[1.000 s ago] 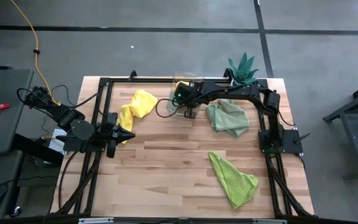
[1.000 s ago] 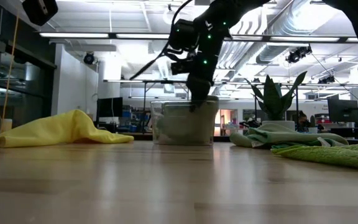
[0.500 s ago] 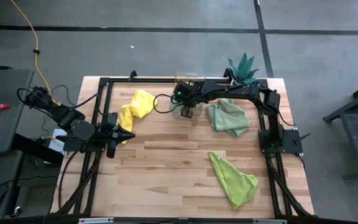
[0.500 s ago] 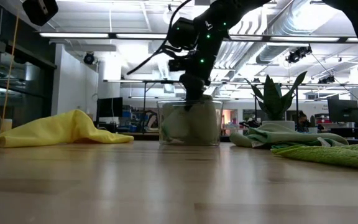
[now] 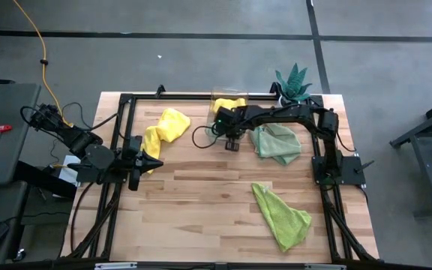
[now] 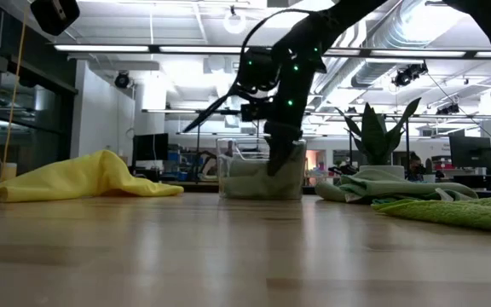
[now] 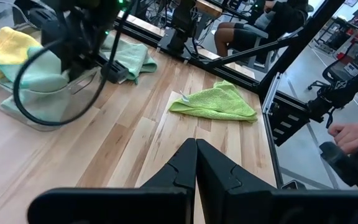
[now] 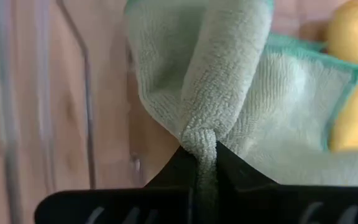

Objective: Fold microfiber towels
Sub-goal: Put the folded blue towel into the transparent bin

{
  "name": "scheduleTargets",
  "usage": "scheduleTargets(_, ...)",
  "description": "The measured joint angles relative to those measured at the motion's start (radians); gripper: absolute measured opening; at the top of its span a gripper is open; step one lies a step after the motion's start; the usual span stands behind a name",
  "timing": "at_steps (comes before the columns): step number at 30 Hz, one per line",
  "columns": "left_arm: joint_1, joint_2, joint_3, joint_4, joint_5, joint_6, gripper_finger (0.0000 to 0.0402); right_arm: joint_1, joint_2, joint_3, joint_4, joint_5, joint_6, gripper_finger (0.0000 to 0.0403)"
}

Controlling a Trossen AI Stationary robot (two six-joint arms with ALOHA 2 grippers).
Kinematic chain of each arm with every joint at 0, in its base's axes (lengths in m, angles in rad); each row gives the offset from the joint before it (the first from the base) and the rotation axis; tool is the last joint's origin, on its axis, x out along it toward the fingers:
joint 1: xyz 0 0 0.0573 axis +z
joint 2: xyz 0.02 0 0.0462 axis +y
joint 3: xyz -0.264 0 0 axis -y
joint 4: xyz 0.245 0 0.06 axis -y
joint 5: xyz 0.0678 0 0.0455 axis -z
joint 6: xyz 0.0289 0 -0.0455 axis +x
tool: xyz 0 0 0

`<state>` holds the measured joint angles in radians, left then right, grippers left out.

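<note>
Our right gripper [image 8: 199, 163] is pinched tight on a fold of the pale mint green towel [image 8: 229, 93] at the clear plastic bin [image 6: 261, 169]; we judge the pinch on a bunched ridge is there to tuck the cloth down into the bin; a yellow towel [image 8: 353, 37] lies in the bin too, against the mint one. Our left gripper [image 7: 196, 163] has its fingers pressed together on nothing, waiting well away from the bin at the table's left edge; a second yellow towel [image 5: 163, 129] lies heaped between it and the bin. Just beside the bin on the other side sits a crumpled mint green towel [image 5: 276, 142]; the potted plant [image 5: 293, 81] stands behind that; the lime green towel [image 5: 282, 214] lies well apart from the bin, toward the front. Beyond the table a person's hand [image 7: 352, 137] shows, clear of our work.
</note>
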<state>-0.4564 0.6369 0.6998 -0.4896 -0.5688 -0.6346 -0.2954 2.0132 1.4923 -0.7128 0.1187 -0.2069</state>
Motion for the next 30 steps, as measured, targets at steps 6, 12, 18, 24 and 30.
scheduleTargets(6, 0.000, 0.000, 0.000, 0.000, -0.001, 0.001, 0.0000, 0.006, 0.000, -0.003, 0.003, -0.039, 0.036, 0.0009)
scheduleTargets(12, 0.000, 0.000, 0.000, 0.000, -0.001, 0.001, 0.0000, 0.005, 0.000, -0.003, 0.014, -0.078, 0.122, 0.0045)
scheduleTargets(18, 0.000, 0.000, 0.000, 0.000, -0.003, 0.001, 0.0000, 0.006, 0.000, -0.002, 0.014, -0.169, 0.129, 0.0115)
scheduleTargets(24, 0.000, 0.000, 0.000, -0.001, -0.003, 0.002, 0.0000, 0.001, -0.039, -0.001, -0.006, -0.252, 0.078, 0.0182)
scheduleTargets(30, 0.000, 0.000, 0.000, -0.010, -0.003, 0.002, 0.0000, -0.018, -0.085, -0.001, -0.038, -0.255, 0.037, 0.0193)
